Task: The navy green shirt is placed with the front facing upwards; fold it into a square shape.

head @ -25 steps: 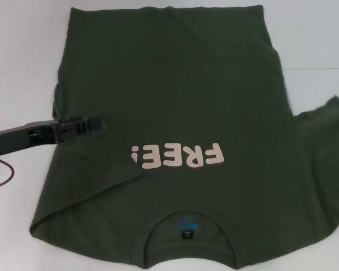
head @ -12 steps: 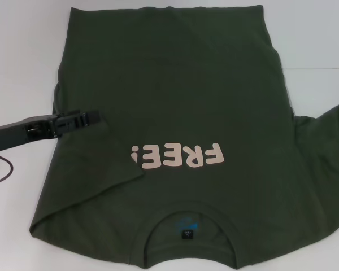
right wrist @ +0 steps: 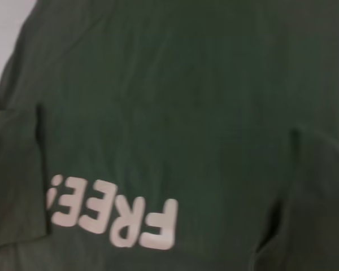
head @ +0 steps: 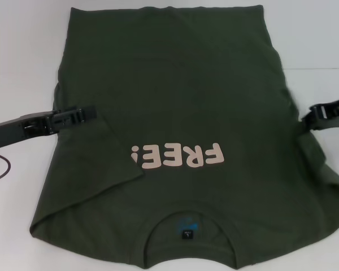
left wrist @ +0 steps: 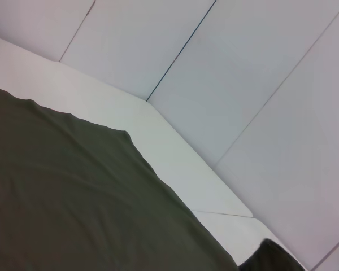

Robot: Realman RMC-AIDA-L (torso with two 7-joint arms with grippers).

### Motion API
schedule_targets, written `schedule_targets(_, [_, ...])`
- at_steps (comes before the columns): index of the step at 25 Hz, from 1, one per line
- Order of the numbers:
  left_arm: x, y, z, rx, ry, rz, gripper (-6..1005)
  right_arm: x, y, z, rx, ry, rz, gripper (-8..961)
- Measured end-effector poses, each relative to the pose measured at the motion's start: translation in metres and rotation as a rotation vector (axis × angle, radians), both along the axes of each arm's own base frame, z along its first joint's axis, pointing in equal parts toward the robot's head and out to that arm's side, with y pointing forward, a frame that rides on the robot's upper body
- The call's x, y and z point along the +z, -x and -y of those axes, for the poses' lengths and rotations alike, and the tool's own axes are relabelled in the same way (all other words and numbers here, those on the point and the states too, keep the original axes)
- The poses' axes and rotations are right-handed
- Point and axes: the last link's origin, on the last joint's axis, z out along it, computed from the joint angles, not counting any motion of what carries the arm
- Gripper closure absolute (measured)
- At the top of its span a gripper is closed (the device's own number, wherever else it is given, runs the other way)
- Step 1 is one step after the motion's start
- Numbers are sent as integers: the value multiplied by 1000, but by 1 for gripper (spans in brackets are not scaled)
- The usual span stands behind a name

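Head view: shirt [head: 175,113] left side folded in; right sleeve unfolded. Left gripper [head: 82,116], right gripper [head: 327,113] over shirt edges; fingers' state unclear.

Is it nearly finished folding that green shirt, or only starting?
Early on. The navy green shirt's left sleeve already lies folded in over the chest. The right gripper is at the right sleeve, which looks partly lifted inward; the left gripper sits over the left side. Folding the body into a square remains.
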Motion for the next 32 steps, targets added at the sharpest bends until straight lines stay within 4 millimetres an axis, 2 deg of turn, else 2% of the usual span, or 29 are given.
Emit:
schedule_targets(3, [0, 1, 1, 5, -3, 4, 279, -5, 5, -2, 7, 3, -6, 866])
schedule_targets(8, [6, 4, 2, 19, -33, 26, 280, -29, 15, -6, 11, 8, -32, 858])
schedule_targets(12, [9, 5, 1, 23, -50, 41, 280, -39, 16, -11, -8, -14, -43, 851])
schedule_targets(19, [11, 5, 1, 27, -59, 47, 280, -45, 15, -18, -33, -89, -71, 840])
schedule_targets(25, [11, 6, 1, 31, -63, 48, 280, -52, 17, -15, -3, -59, -71, 831])
schedule_targets(32, [12, 7, -1, 41, -71, 45, 279, -48, 16, -16, -10, -97, -141, 820])
